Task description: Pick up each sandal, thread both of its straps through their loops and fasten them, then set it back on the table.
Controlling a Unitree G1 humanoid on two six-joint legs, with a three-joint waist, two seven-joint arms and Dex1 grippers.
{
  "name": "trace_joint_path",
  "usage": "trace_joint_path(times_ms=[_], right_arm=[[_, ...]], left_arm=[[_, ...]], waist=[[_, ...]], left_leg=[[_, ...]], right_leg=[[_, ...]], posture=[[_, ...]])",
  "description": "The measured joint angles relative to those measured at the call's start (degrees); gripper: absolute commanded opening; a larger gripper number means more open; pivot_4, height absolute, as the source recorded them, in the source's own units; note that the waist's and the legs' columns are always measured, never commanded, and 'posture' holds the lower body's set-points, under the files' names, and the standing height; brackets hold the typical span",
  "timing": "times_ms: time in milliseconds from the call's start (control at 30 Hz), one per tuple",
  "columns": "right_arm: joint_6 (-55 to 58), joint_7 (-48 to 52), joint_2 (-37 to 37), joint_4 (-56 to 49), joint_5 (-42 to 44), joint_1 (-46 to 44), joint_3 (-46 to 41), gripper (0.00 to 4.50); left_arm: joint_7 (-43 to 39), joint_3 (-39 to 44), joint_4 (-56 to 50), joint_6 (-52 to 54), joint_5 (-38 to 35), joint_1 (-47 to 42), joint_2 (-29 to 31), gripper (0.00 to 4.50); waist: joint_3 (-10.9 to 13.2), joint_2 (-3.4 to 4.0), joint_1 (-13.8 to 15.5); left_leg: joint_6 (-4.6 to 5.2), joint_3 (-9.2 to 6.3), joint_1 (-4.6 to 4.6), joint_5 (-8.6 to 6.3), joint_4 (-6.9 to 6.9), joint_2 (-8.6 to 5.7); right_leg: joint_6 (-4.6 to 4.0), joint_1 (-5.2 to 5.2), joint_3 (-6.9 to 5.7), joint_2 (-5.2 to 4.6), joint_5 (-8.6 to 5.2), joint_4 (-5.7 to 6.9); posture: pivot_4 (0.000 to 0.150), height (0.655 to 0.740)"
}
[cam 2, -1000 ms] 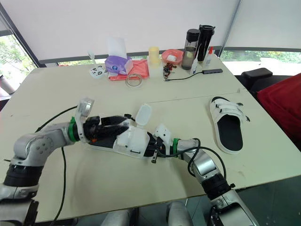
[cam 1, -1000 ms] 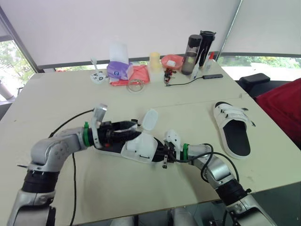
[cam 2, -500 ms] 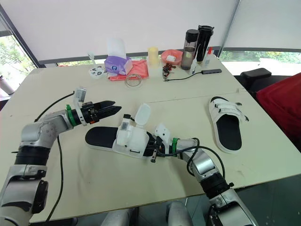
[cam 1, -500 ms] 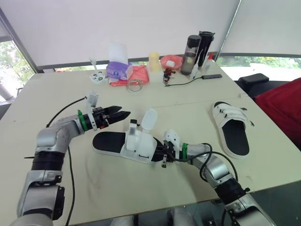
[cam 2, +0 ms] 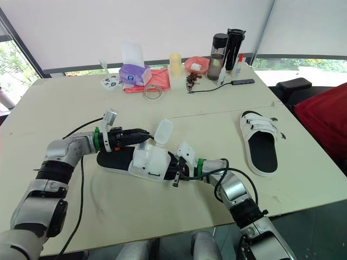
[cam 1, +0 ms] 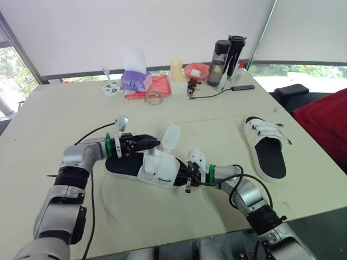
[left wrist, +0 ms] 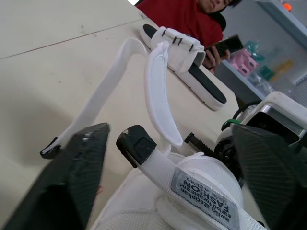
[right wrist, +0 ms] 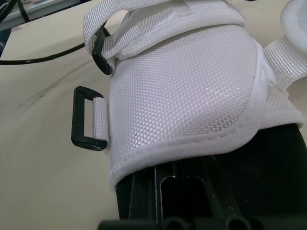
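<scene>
The sandal (cam 1: 157, 169) lies on the table (cam 1: 81, 103), long axis left to right. Its toe is at the right tool (cam 1: 187, 176), whose grip I cannot tell. The left tool (cam 1: 152, 143) stands apart, either side of a loose strap (left wrist: 156, 165).

Two sandals (cam 1: 157, 168) (cam 1: 267, 147), two bottles (cam 1: 220, 55) (cam 1: 237, 51), one tissue box (cam 1: 135, 80)

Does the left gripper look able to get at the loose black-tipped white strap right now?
Probably yes: the left gripper is open at the white, black-soled sandal, and the black-tipped white strap stands between its fingers, nothing blocking it.
</scene>
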Motion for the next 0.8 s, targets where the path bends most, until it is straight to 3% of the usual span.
trace_joint_path(times_ms=[167,400,633,800], right_arm=[[0.0,0.0,0.0,0.0,0.0,0.13,-0.13,0.0],[0.0,-0.01,0.01,-0.06,0.0,0.33,-0.26,0.0],[-0.02,-0.04,0.0,-0.32,-0.04,0.62,-0.35,0.0],[-0.09,-0.46,0.0,-0.47,-0.04,0.75,-0.43,0.0]], left_arm=[[-2.13,-0.11,0.06,0.14,0.81,-0.01,-0.08,0.05],[-2.44,1.05,-0.9,0.42,0.45,-0.3,-0.22,0.05],[-1.75,4.79,-18.74,8.93,-8.24,-0.34,-0.16,0.05],[2.08,6.81,-23.05,13.89,-12.07,0.13,-0.27,0.05]], waist=[[0.0,0.0,0.04],[0.01,-0.01,0.09],[0.03,-0.03,0.08],[0.08,-0.02,0.17]], left_leg=[[0.0,0.0,0.0,0.0,0.0,0.0],[0.0,-0.01,-0.01,0.0,0.0,0.01],[-0.12,-0.03,0.0,-0.07,0.0,0.01],[0.0,-0.03,-0.01,0.0,0.01,0.0]], right_leg=[[0.01,0.01,0.0,0.0,0.0,0.0],[0.01,0.01,0.0,0.0,0.0,0.0],[0.01,0.03,0.01,-0.02,0.0,-0.01],[0.02,0.04,0.01,-0.01,0.0,-0.01]], posture=[[0.15,0.74],[0.15,0.74],[0.15,0.74],[0.15,0.74]])
